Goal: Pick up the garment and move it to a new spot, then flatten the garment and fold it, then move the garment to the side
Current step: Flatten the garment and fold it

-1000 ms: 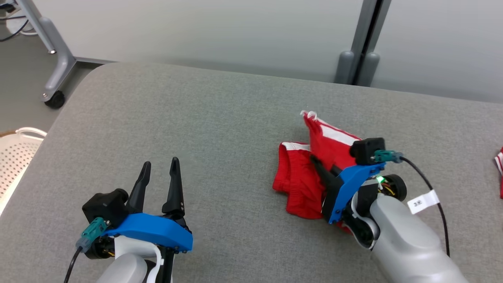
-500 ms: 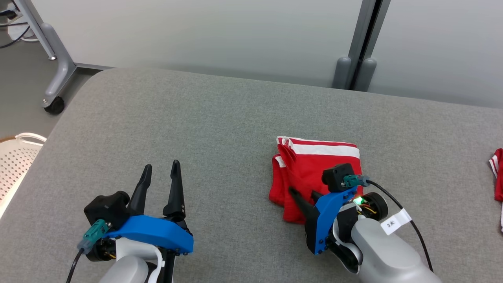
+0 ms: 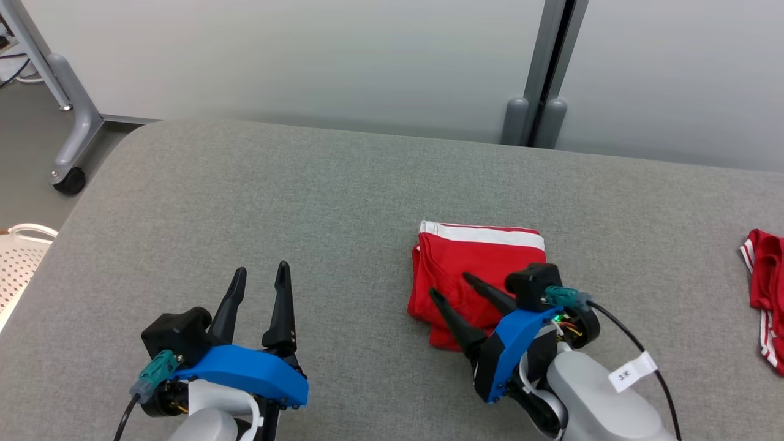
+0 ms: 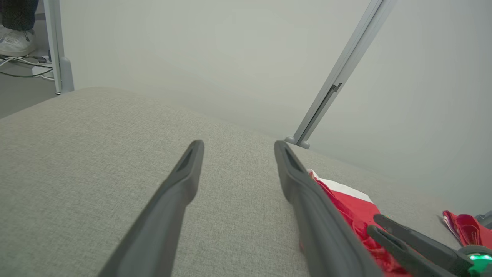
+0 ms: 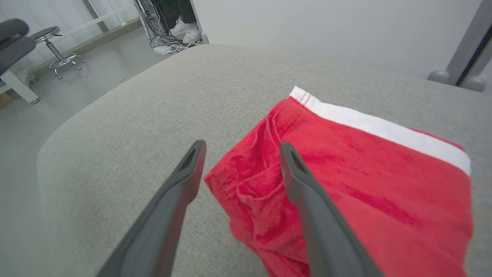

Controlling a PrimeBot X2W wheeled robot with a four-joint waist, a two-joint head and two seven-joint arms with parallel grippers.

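Note:
A red garment point(image 3: 474, 269) with a white band along its far edge lies folded in a compact rectangle on the grey cushioned table point(image 3: 306, 202). My right gripper point(image 3: 452, 288) is open just above the garment's near left corner, nothing between its fingers; in the right wrist view the garment point(image 5: 346, 177) spreads under and to the right of the right gripper point(image 5: 240, 148). My left gripper point(image 3: 260, 272) rests open at the lower left, well apart from the cloth. The left wrist view has the left gripper point(image 4: 236, 146) open over bare table, with the garment point(image 4: 346, 204) at its right.
Another red and white cloth point(image 3: 765, 288) lies at the table's right edge. A white perforated basket point(image 3: 15, 257) stands beside the table at the left. A wheeled grey stand leg point(image 3: 67, 141) is on the floor at far left, and a grey post point(image 3: 539, 67) rises behind the table.
My right gripper, shut on a lifted fold of the garment a second ago, laid it down and opened. The garment now lies flat and folded. The head camera tilted, shifting the scene.

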